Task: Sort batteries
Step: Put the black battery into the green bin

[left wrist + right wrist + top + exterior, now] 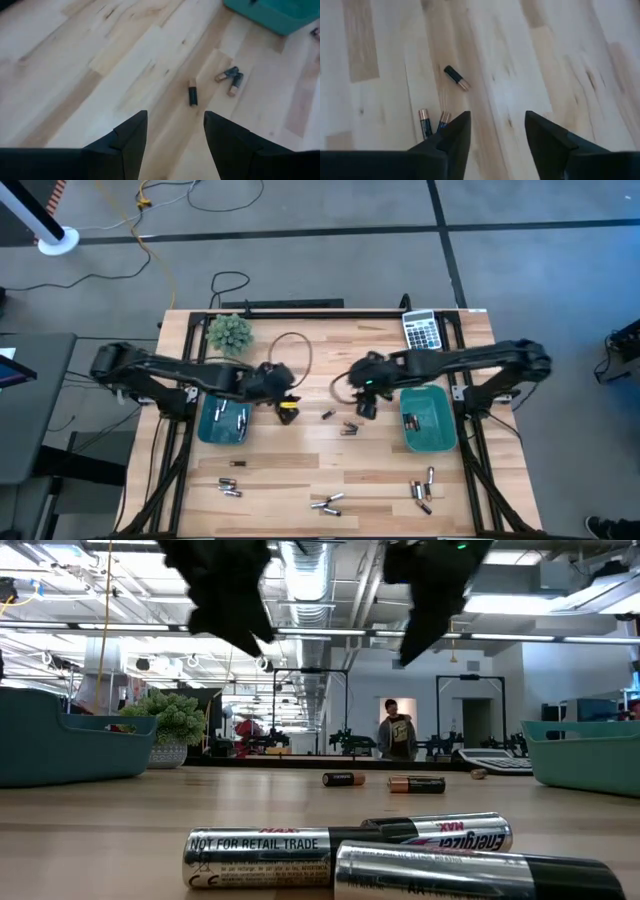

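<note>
A: Found the left gripper (287, 407) parted and empty, hanging just right of the left bin (206, 428). Found the right gripper (362, 410) spread too, nothing between the fingers, above the three coppery batteries (341, 423) at mid-table.

B: Judged the pick to belong to the right one, then. Would have dropped over the lone cell (456, 78), not the touching pair (433, 121); turned the fingers across its length; closed on the middle, so as not to roll it.

A: Counted, left to right: one plant (230, 332), two teal bins, the right bin (444, 438) in front of the calculator, one calculator (422, 330).

B: And loose cells?

A: Three at the centre. Near the front edge, three silvery clusters (327, 502), roughly three or four each; could not count them surely. Spotted a few in each bin.
</note>
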You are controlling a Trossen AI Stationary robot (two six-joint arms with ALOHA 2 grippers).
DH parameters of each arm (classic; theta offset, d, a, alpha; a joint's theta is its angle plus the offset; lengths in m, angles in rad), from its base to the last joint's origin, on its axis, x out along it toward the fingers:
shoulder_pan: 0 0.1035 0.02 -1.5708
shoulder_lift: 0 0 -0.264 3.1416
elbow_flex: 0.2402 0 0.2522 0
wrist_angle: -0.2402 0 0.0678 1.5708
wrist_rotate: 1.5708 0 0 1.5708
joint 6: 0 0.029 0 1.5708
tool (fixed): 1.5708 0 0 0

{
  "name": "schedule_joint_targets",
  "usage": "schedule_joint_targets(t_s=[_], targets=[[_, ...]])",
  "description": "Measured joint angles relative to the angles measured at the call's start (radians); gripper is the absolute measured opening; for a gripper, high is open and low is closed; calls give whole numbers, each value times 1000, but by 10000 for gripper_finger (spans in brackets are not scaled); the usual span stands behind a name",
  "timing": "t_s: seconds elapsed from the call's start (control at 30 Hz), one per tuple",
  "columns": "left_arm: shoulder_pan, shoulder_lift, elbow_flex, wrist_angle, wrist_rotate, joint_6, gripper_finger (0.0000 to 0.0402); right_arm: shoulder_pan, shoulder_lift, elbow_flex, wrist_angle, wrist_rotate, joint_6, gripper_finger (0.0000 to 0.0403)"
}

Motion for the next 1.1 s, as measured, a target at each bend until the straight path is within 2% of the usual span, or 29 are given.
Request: schedule_joint_targets(t_s=[0.2, 0.5, 0.67, 0.83, 0.97, 1.03, 1.1], targets=[[-99, -150, -126, 3, -118, -107, 189, 32, 247, 177, -40, -1, -182, 244], [-183, -265, -208, -1, -122, -158, 189, 32, 526, 370, -91, -75, -333, 234], [-236, -321, -265, -5, -132, -153, 189, 18, 639, 452, -152, -104, -340, 232], [-271, -393, -321, -9, -132, -178, 189, 10, 714, 476, -174, -142, -284, 230], [-274, -435, -331, -52, -124, -180, 189, 6, 749, 478, -175, -141, -219, 198], [-274, -443, -331, -100, -111, -162, 189, 6, 761, 478, -168, -139, -191, 164], [-274, -444, -331, -149, -92, -76, 189, 10, 764, 477, -163, -133, -172, 123]])
